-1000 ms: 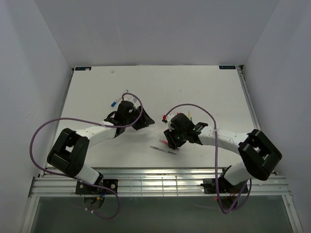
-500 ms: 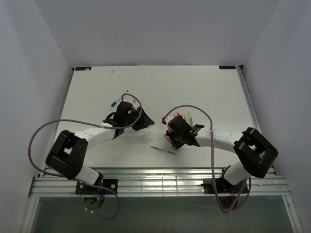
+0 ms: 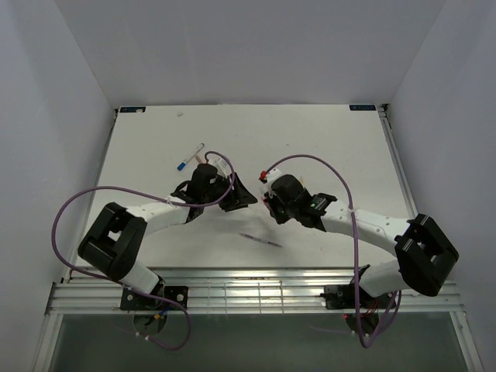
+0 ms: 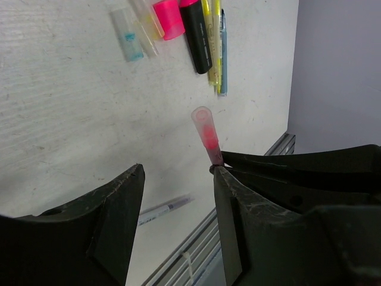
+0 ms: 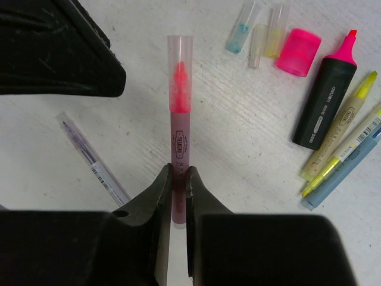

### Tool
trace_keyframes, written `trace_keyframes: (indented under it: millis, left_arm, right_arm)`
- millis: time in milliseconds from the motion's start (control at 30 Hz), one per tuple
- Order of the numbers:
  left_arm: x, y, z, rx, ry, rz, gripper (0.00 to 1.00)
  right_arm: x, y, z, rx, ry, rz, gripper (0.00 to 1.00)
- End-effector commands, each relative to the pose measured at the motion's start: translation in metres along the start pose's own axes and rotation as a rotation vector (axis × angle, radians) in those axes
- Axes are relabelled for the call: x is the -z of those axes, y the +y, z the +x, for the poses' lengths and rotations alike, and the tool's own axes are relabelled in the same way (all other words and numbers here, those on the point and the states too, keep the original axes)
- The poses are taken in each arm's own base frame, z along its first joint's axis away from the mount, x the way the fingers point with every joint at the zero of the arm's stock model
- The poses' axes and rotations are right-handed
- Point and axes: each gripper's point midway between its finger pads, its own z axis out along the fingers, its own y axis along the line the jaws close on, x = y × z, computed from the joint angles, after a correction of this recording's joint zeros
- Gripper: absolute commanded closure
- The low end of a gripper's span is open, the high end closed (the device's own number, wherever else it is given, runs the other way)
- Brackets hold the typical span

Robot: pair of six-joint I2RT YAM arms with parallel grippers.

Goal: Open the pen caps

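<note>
The job looks partly done. The right fingers (image 5: 164, 182) are pressed shut on the barrel of a pink pen (image 5: 180, 143), which points straight out past their tips. Its clear cap (image 5: 180, 56) is still seated over the pink nib, so this one is not yet open. The left fingers (image 4: 132, 187) stand spread and hold nothing. The capped end of the pink pen sits just ahead of the gap between them, close to the inner one, which suggests they are lined up to take the cap.

Beyond the right fingertips and off to their right lie four loose caps on the worktop (image 3: 310, 139): a blue-tinted cap (image 5: 240, 28), two yellowish caps (image 5: 277, 24) and a pink cap (image 5: 297, 52). Just right of these lie a black highlighter (image 5: 321, 107) with its pink nib bare, two slim yellow highlighters (image 5: 339, 125) with bare nibs, and a pale blue pen (image 4: 222, 59). Those four count as finished.

A thin pen (image 5: 89, 161) lies just left of the right fingers; whether it is capped cannot be told. In the overhead view a white pen with a blue end (image 3: 190, 157) lies apart, past the left fingers, and that blue end may be a cap still on. By this reckoning, the held pink pen and perhaps these two remain
</note>
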Motion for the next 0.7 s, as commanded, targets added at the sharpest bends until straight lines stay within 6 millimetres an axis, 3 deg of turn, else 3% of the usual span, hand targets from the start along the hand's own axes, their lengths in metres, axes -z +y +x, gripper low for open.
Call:
trace_keyframes:
  millis: [0,367,667]
  left_arm:
    - [-0.002,-0.015,0.001,-0.001,0.006,0.054,0.39]
    - [-0.018,-0.017,0.0,0.025,0.015,0.054,0.38]
    - [-0.034,-0.028,-0.017,0.029,-0.001,0.067,0.38]
  right_arm:
    - [0.006,0.005,-0.027,-0.009,-0.069,-0.023,0.92]
    - [0.011,0.021,-0.035,-0.028,-0.097,-0.105,0.92]
    - [0.015,0.028,-0.034,-0.031,-0.109,-0.15,0.92]
